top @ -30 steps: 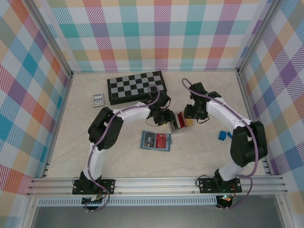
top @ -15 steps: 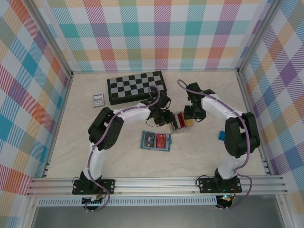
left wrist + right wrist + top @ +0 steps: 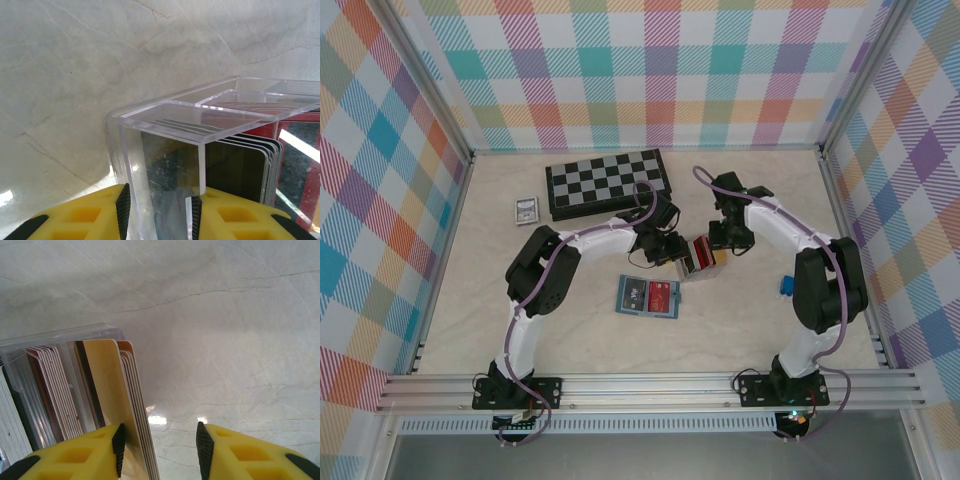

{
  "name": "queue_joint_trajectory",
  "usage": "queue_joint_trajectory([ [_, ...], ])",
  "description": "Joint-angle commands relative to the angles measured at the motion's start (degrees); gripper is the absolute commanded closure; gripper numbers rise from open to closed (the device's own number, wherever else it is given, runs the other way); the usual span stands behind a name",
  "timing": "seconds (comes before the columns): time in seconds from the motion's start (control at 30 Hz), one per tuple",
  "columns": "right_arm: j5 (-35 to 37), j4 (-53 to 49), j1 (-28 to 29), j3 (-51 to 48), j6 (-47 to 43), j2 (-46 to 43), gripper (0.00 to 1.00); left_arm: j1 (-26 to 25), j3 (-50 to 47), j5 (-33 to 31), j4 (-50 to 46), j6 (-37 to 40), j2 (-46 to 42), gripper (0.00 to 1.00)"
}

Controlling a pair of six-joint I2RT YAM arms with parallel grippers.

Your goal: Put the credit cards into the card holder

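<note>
We see the credit cards (image 3: 107, 385) standing on edge in a clear box (image 3: 165, 150), stacked left to right, the card holder (image 3: 648, 297) open near-left. Our right gripper (image 3: 159, 440) straddles the rightmost tan cards, fingers unclenched; left gripper (image 3: 157, 210) clamps the box wall.

**Q:** Where does everything lie from the chessboard (image 3: 608, 183)?

**A:** The chessboard sits at the far side of the table (image 3: 750, 330). A small framed rectangle (image 3: 527, 209) lies just to its left. In front of its right end stands a box (image 3: 692, 271) with credit cards (image 3: 700, 250) upright inside. Further in front lies the card holder (image 3: 649, 296), opened flat, with two cards on it.
</note>
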Motion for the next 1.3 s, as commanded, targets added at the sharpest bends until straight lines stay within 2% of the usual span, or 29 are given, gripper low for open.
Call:
queue_joint_trajectory([
  [0.0,0.38,-1.61,-0.26,1.32,-1.35,-1.92,0.59,-0.54,-2.53,-1.75,-5.60,0.79,0.48,0.64],
  [0.43,-3.21,-1.23,-0.26,1.55,-1.44,-1.69,0.72,-0.53,-2.80,-0.78,-5.02,0.79,0.83,0.64],
  [0.63,-3.40,-0.93,-0.26,2.00,-1.16,-0.80,0.59,-0.50,-2.91,-0.24,-4.38,0.66,0.73,0.64],
  [1.0,-3.50,-0.43,-0.26,2.27,-1.66,2.90,0.56,-0.55,-3.05,-0.24,-4.32,0.53,0.78,0.65],
  [1.27,1.96,-1.26,-0.18,2.38,-2.46,1.50,0.55,-0.50,-3.28,-0.50,-4.36,0.42,0.60,0.65],
])
